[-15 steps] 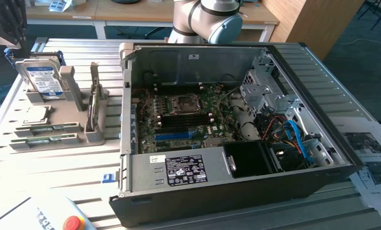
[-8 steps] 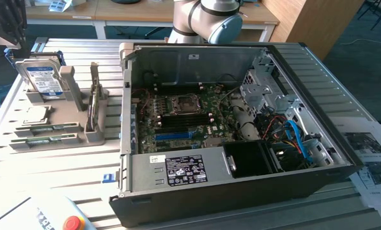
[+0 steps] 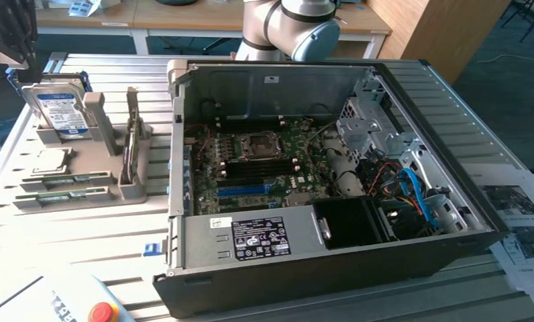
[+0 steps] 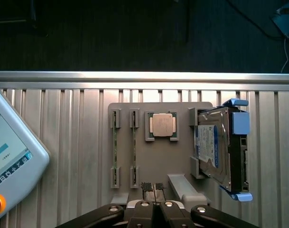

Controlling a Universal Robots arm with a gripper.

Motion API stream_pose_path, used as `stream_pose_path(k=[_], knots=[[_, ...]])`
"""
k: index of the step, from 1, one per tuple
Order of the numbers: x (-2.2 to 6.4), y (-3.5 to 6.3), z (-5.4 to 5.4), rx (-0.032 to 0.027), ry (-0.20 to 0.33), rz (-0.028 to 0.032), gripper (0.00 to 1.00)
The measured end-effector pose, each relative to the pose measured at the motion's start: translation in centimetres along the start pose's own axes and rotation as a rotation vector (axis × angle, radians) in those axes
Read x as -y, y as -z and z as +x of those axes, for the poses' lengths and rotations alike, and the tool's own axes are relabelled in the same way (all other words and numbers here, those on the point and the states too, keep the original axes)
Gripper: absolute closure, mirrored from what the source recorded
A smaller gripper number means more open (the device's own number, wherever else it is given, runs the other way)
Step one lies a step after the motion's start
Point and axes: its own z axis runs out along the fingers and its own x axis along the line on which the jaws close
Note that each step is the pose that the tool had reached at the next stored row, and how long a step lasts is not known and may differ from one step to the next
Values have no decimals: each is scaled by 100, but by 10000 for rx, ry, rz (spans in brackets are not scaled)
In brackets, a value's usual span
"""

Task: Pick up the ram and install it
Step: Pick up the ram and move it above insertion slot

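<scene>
Two thin green ram sticks stand on edge side by side in a grey holder (image 4: 158, 161); in the wrist view they are the ram (image 4: 116, 147) and its twin (image 4: 134, 147). In the exterior view the same sticks (image 3: 70, 180) (image 3: 61, 196) lie low at the holder's front, at the exterior view's left. My gripper (image 4: 153, 186) hangs above the holder's edge, high over the sticks and well apart from them. Its fingertips are pressed together, shut on nothing. The open computer case (image 3: 186, 134) shows its motherboard (image 3: 249, 168).
A silver hard drive (image 4: 215, 149) with a blue-white label and a square processor chip (image 4: 162, 125) share the holder. A teach pendant (image 4: 11, 152) with a red button lies beside it. Papers (image 3: 518, 201) lie at the exterior view's right of the case.
</scene>
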Motion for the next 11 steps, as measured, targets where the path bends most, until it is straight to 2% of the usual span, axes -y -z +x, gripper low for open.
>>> stream_pose_path(k=[4, 11], knots=[[0, 0, 0, -1, -1, 13, 90], [-2, -4, 0, 3, -1, 260, 90]])
